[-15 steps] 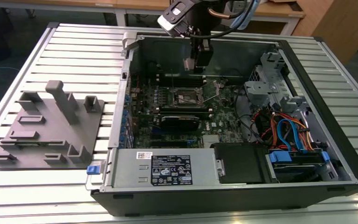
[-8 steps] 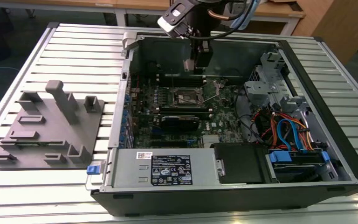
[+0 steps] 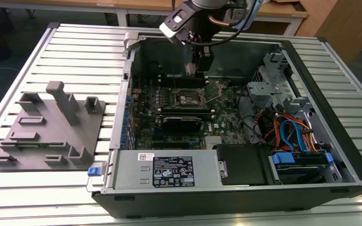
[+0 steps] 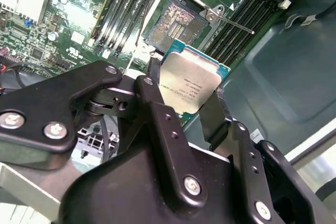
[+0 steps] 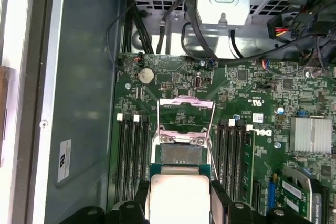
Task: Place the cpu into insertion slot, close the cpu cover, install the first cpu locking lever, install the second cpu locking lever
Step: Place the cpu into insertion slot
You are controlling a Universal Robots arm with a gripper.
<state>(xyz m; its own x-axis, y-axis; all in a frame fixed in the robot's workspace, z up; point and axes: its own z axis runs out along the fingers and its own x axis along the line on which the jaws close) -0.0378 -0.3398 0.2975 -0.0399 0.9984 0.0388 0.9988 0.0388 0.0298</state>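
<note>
**CPU held, short of socket**

Claw (image 4: 185, 98) pinching the cpu (image 4: 191, 85) by two edges, just beside the open insertion slot (image 5: 180, 154), toward the table (image 3: 74, 56) far edge. cpu cover (image 5: 186, 99) up. Risk: a tilted or offset drop bends the pins.

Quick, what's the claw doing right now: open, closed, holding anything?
Claw: shut on the cpu, which is not yet in the insertion slot.

insertion slot (image 5: 180, 154): dark square, lying bare.
cpu cover (image 5: 186, 101): silvery frame, standing swung open.
cpu (image 4: 191, 85): pale silvery square; we are holding it near the insertion slot.
</note>
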